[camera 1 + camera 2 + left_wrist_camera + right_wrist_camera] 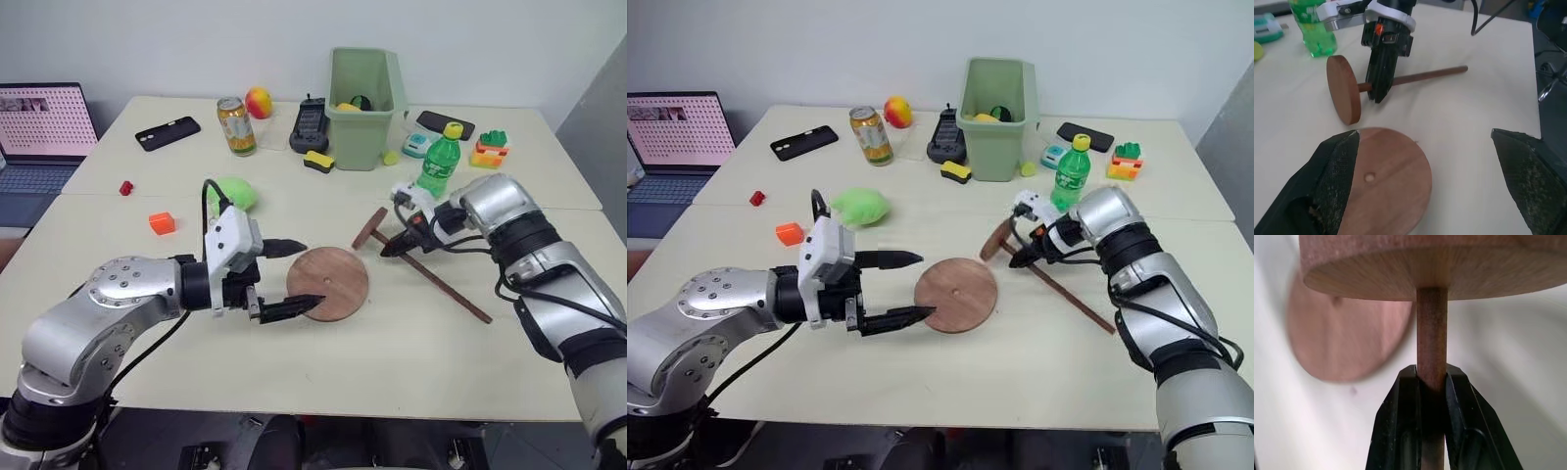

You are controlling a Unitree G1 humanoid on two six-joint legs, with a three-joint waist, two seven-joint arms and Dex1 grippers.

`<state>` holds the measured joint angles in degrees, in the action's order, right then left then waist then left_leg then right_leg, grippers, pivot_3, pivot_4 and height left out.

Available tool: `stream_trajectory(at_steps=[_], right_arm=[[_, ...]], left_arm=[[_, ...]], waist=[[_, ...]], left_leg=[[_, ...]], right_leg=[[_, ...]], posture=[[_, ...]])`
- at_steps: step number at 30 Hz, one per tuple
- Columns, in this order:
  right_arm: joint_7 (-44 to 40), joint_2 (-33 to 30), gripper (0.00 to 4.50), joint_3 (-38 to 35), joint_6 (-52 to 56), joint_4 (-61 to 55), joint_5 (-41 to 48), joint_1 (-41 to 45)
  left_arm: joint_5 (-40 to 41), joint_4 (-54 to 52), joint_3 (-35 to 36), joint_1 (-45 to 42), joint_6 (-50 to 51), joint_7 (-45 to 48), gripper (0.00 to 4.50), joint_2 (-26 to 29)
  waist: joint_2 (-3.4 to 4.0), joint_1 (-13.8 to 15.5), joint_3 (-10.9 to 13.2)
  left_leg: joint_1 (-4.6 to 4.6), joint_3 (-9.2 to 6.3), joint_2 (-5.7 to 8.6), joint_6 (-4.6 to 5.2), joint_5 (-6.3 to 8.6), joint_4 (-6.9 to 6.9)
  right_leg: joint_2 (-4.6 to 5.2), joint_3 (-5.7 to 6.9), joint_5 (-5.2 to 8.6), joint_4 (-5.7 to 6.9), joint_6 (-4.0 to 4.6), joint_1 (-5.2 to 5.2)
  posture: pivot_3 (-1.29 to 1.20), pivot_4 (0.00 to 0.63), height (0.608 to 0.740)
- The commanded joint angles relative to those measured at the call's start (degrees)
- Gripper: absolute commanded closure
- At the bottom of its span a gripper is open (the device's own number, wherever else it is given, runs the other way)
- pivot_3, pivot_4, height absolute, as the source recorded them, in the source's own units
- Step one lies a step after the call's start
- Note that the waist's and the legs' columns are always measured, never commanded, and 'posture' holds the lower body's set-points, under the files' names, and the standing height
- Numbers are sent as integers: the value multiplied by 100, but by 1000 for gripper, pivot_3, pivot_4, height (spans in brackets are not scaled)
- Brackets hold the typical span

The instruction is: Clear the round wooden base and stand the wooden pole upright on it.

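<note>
The round wooden base (329, 283) is bare, the right gripper's (397, 247) fingers pinch the lying wooden pole (427, 275), and the left gripper's (290, 277) fingers are wide, so standing it up is left.

Left arm reaches in from the left, end effector (277, 277) pointing right, roughly level, fingers (285, 246) spread wide, nothing held. Right arm bent inward from the right, end effector (396, 246) angled down-left, fingers clamped on the wooden pole (446, 285).
</note>
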<state>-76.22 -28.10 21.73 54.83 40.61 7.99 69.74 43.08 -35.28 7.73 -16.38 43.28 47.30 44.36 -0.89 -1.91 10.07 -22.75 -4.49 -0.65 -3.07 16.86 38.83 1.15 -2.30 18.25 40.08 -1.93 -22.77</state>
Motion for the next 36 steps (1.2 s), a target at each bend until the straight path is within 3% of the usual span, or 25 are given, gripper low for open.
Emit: stream_trajectory(at_steps=[1, 6, 9, 15, 21, 36], right_arm=[[463, 59, 4257, -1573, 522, -1378, 999, 391], [2325, 1079, 4257, -3412, 1237, -3329, 1897, -159], [3114, 1727, 4257, -3690, 1026, -4621, 2163, -807], [4202, 2760, 4257, -3183, -504, -6101, 1927, -2288], [4587, 2862, 4257, -2443, -1715, -6172, 1445, -3181], [5158, 3314, 4257, -1975, -2299, -5560, 1550, -3341]], left_arm=[[852, -276, 852, 593, -55, -231, 0, -299], [1470, -559, 1533, 1973, 187, -91, 0, -153], [1043, -564, 1670, 2728, -308, 90, 0, -265], [-307, -319, 1391, 3747, -1789, 133, 0, -910], [-668, -273, 992, 3815, -2241, 68, 0, -1215], [-709, -292, 699, 3669, -2364, -148, 0, -1287]], waist=[[0, -33, 0], [0, -110, -2], [1, -91, -3], [9, -23, -2], [8, 1, -7], [9, -16, -7]], left_leg=[[-11, 5, -2, 0, 0, 0], [-23, 4, -17, -3, 0, -12], [-20, 0, -14, 5, 4, -7], [-12, 9, 2, 1, 1, -1], [-5, 13, 0, -1, 0, -1], [-1, 12, -6, -1, 0, -2]], right_leg=[[1, -5, 0, 6, 0, -20], [-2, -12, 1, 17, 1, -43], [1, -14, 1, 34, 2, -42], [3, -13, 2, 55, 2, -43], [1, -16, 2, 61, 3, -40], [-4, -15, 2, 67, 3, -41]], posture=[[0, 150, 740], [0, 150, 740], [0, 150, 740], [0, 150, 740], [0, 150, 740], [0, 150, 740]])
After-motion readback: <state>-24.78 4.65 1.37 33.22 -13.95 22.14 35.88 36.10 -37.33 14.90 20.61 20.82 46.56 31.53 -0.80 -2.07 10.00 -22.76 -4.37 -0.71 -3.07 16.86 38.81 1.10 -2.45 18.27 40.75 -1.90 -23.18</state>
